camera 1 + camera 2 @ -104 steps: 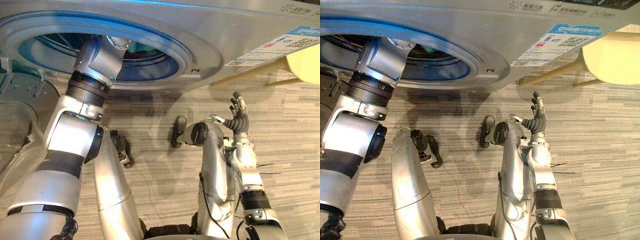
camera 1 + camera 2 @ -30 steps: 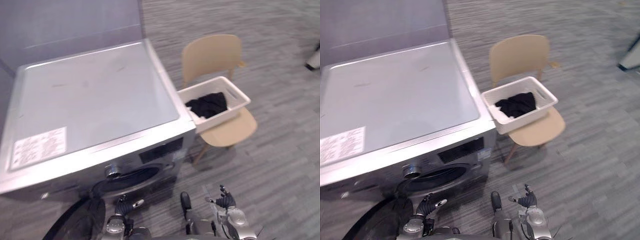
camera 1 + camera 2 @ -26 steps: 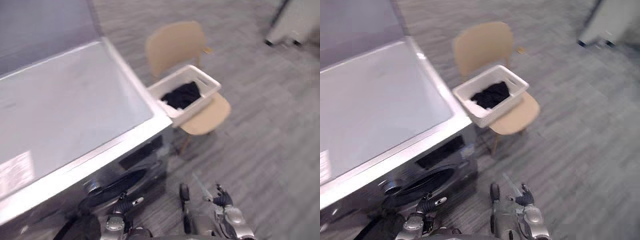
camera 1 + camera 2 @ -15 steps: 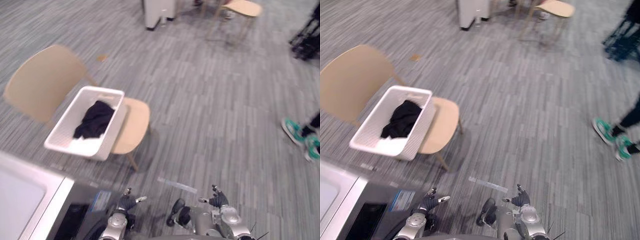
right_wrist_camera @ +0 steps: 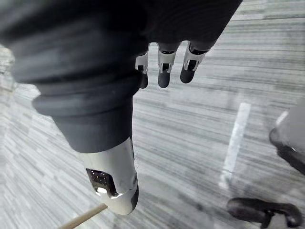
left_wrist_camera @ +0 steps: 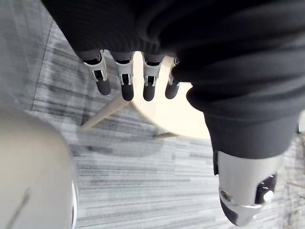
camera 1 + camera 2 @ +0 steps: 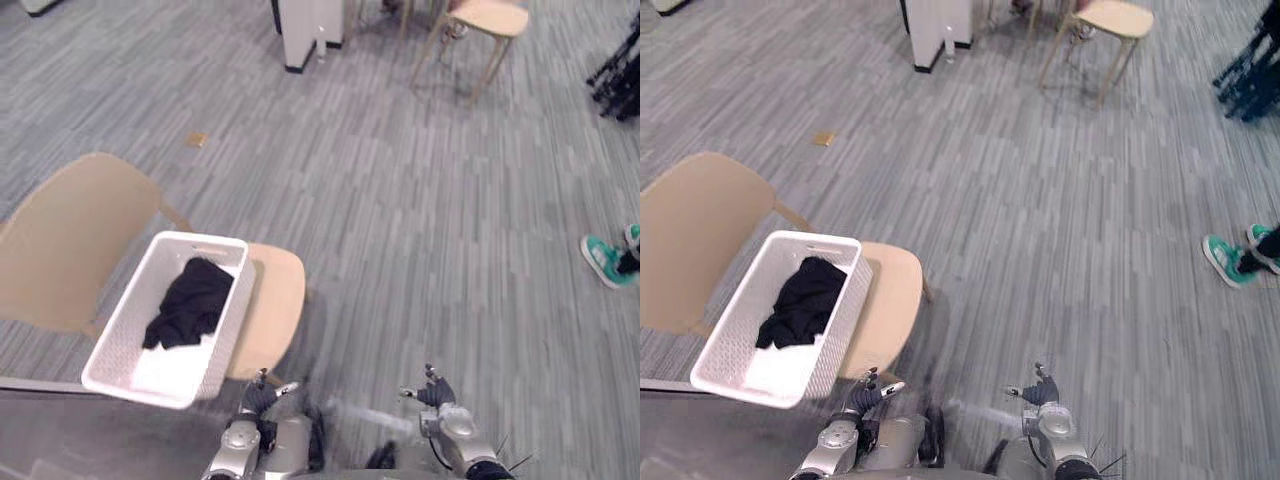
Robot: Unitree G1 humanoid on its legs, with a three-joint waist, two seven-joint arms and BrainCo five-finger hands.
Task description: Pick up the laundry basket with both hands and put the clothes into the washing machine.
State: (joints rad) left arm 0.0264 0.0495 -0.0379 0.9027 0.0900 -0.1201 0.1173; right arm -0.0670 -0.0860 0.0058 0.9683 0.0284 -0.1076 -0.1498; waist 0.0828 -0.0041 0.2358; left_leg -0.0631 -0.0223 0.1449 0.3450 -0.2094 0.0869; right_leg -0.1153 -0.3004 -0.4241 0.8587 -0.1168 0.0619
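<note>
A white laundry basket (image 7: 125, 330) rests on the seat of a beige chair (image 7: 275, 310), at the left of the eye views. Black clothes (image 7: 188, 301) lie in it on something white. A grey corner of the washing machine (image 7: 60, 435) shows below the basket. My left hand (image 7: 260, 397) hangs low just under the chair seat, fingers (image 6: 125, 83) straight and holding nothing. My right hand (image 7: 437, 393) hangs over the floor further right, fingers (image 5: 163, 71) straight and holding nothing. Both hands are apart from the basket.
A second beige chair (image 7: 490, 20) and a white cabinet (image 7: 310, 25) stand at the far side. A person's teal shoes (image 7: 605, 258) are at the right edge, and a black stand (image 7: 620, 60) is in the far right corner. Grey striped carpet lies between.
The camera has swung right, away from the washing machine's top: the chair and basket now sit at the left. Both hands stay low and open.
</note>
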